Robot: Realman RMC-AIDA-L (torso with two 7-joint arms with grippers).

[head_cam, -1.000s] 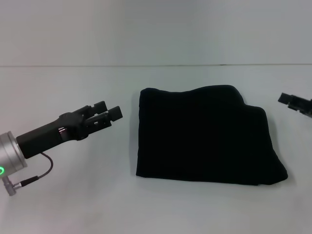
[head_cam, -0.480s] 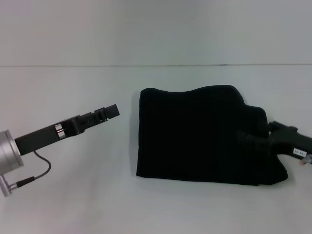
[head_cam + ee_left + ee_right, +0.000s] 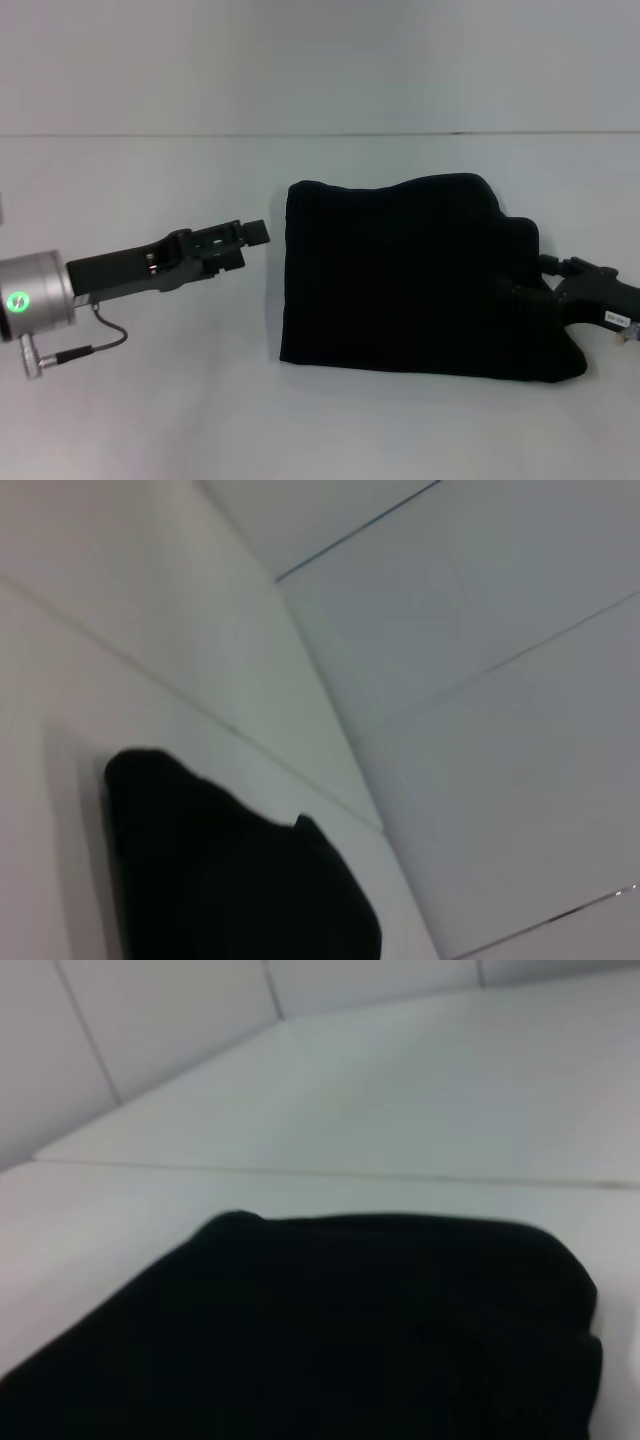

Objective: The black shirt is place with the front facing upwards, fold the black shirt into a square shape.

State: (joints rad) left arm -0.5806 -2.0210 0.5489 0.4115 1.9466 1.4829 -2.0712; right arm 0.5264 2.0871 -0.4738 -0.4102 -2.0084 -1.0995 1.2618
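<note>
White desk point(image 3: 150, 420), pale wall behind it. The black shirt point(image 3: 420, 280) lies folded into a rough rectangle at the desk's middle, a little to the robot's right, lying flat; far edge lumpy, right side stepped and bulging. No lettering or label shows on the shirt. The right gripper point(image 3: 535, 297) sits low at the shirt's right edge, touching or overlapping the cloth; black on black, but its fingers stand wide open and hold no cloth. The left gripper point(image 3: 250, 235) hangs just beside the shirt's left edge, apart from it, holding nothing; how far its fingers stand open cannot be told. Both wrist views show only dark cloth on white desk and the pale wall behind.
</note>
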